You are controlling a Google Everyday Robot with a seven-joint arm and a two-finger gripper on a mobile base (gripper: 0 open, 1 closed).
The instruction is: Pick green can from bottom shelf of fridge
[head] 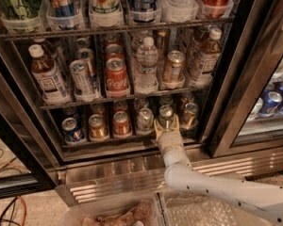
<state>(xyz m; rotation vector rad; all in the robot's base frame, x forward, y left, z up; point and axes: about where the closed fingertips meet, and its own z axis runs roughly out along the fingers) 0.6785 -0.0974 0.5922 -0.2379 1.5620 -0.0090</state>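
Observation:
The fridge (pixel 23 126) stands open, with a ribbed steel base. On its bottom shelf (pixel 108 140) a row of short cans stands behind the thin front rail. The green can (pixel 166 113), dark with a silver lid, is second from the right, between a silvery-white can (pixel 145 118) and a brown-gold can (pixel 189 113). My gripper (pixel 166 125) reaches in from below on the white arm. Its tan fingers (pixel 157 126) are closed around the green can's lower part, at the shelf's front rail.
Above is a rack with bottles and taller cans (pixel 115 74). The dark door frame (pixel 236 93) stands right of the gripper, with blue cans (pixel 272 100) in the adjoining cooler. Blue, gold and red cans (pixel 121 122) fill the shelf's left. Plastic bins (pixel 113 211) lie below.

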